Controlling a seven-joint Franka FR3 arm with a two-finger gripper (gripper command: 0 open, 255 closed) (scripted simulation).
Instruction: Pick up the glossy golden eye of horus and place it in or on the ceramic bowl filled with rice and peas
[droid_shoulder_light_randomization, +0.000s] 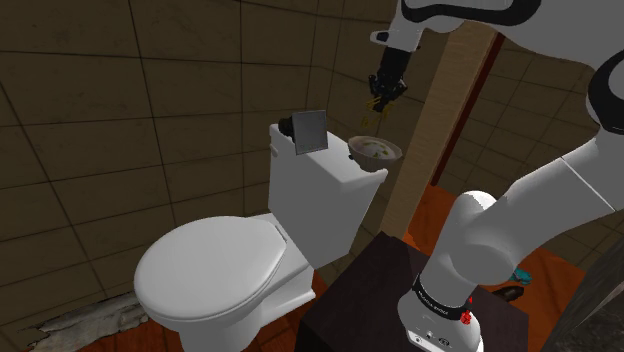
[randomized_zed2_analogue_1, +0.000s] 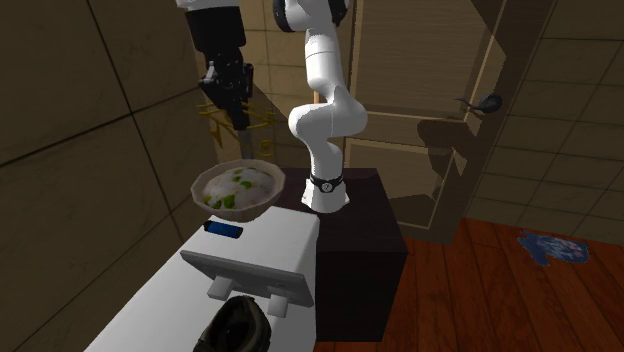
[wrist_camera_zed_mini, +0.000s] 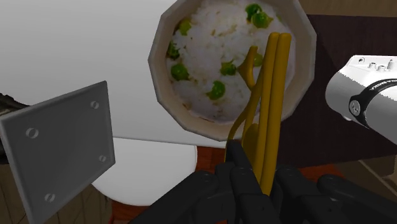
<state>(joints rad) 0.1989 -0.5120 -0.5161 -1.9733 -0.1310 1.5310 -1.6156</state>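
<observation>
Bathroom toilet tank (droid_shoulder_light_randomization: 320, 185): gripper (wrist_camera_zed_mini: 254, 173) pinches golden eye of horus (wrist_camera_zed_mini: 271, 95) over bowl (wrist_camera_zed_mini: 305, 44) at tank's 3 o'clock edge; bump could topple it.

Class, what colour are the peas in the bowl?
The peas are green; the wrist view shows them best.

Golden eye of horus (wrist_camera_zed_mini: 273, 95); beige bowl (wrist_camera_zed_mini: 310, 57) holds white rice (wrist_camera_zed_mini: 210, 38) dotted with green peas (wrist_camera_zed_mini: 217, 90)

The white toilet tank lid (droid_shoulder_light_randomization: 325, 170) carries a beige ceramic bowl of rice and peas (droid_shoulder_light_randomization: 375, 150) at one end, a grey square panel (droid_shoulder_light_randomization: 311, 131), a small blue block (randomized_zed2_analogue_1: 223, 230) and a dark rounded object (randomized_zed2_analogue_1: 232, 325), possibly a shoe.
</observation>
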